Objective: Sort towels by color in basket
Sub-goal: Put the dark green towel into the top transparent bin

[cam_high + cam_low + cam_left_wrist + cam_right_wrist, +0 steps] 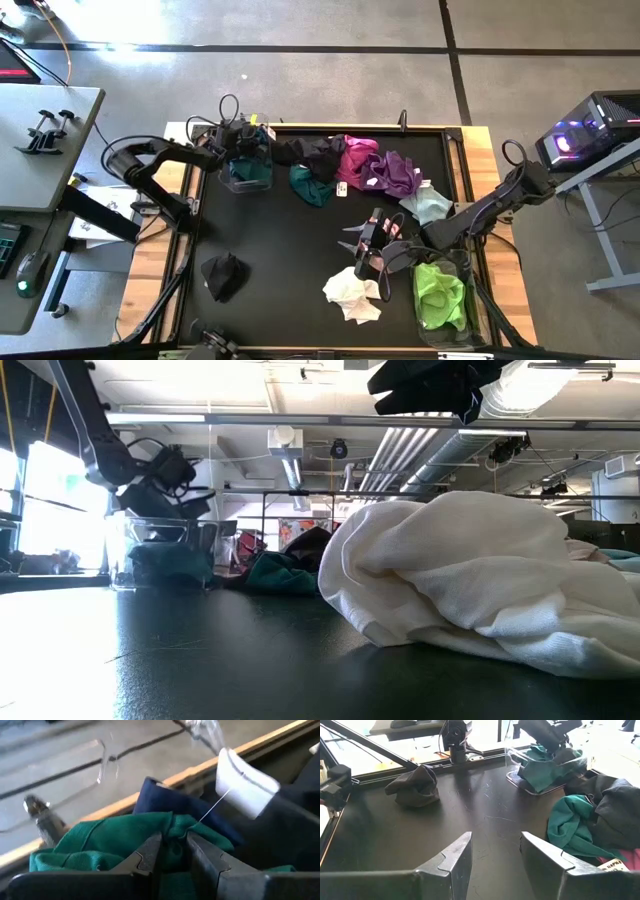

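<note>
A clear bin at the table's far left holds a teal towel and a navy towel. My left gripper reaches into it, shut on the teal towel. My right gripper hovers open above the table's middle right, holding nothing. A second clear bin at the near right holds a lime green towel. A white towel and a black towel lie loose on the mat. Black, teal, magenta, purple and mint towels lie along the far side. My left gripper pinches a raised fold of the teal towel between its two fingertips. The fingers slant down into the bin from the table's left side. The towel rests in the bin on the other cloth, slack; how many layers are in the fold I cannot tell.
The black mat has a raised wooden frame around it. A white tag shows by the far-left bin. Open mat lies between the black towel and the white towel.
</note>
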Action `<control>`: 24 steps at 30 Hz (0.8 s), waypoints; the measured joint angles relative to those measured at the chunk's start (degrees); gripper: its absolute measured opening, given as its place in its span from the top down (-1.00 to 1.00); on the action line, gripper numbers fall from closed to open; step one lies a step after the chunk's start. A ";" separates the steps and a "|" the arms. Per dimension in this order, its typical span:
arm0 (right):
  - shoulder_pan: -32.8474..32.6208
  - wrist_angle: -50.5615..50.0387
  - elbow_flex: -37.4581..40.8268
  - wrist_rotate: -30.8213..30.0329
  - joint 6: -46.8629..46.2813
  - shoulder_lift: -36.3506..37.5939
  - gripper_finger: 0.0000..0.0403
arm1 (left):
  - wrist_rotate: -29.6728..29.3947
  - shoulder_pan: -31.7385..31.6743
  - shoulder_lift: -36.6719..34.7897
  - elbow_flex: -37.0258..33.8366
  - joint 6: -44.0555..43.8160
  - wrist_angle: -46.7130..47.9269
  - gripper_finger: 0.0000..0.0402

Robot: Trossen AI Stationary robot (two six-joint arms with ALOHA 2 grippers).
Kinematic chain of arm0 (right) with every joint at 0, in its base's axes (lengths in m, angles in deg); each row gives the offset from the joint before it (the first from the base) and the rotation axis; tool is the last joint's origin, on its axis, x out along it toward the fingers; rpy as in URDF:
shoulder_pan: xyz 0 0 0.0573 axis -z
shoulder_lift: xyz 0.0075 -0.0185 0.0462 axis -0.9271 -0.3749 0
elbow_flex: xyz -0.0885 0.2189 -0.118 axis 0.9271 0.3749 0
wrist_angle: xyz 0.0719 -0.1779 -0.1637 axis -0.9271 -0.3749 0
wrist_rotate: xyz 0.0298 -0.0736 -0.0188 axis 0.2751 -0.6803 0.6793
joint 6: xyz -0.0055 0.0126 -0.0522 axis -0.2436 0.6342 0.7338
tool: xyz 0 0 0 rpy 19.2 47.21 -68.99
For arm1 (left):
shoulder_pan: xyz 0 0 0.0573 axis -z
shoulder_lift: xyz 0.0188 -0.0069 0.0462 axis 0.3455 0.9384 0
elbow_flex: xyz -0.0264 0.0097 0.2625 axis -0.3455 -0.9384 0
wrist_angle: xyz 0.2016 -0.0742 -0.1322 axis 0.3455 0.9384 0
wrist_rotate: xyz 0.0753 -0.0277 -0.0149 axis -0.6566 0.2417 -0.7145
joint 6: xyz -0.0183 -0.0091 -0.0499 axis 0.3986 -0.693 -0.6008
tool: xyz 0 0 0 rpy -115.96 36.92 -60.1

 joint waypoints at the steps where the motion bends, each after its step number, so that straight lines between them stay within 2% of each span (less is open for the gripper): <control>1: 0.00 0.00 0.01 0.00 0.00 0.00 0.20 | 0.01 -0.33 0.39 0.00 -0.11 0.33 0.64; 14: 0.00 -0.01 0.00 -0.02 -0.02 -0.02 0.20 | 2.03 -0.93 0.12 -0.07 -1.78 2.46 0.73; 18: 0.00 0.01 0.00 -0.01 -0.02 -0.02 0.20 | 2.82 -0.59 -3.68 -0.07 -3.30 4.98 0.73; 24: 0.00 0.02 0.00 -0.02 -0.02 -0.02 0.20 | 2.71 -0.39 -13.19 -0.07 -4.65 12.24 0.74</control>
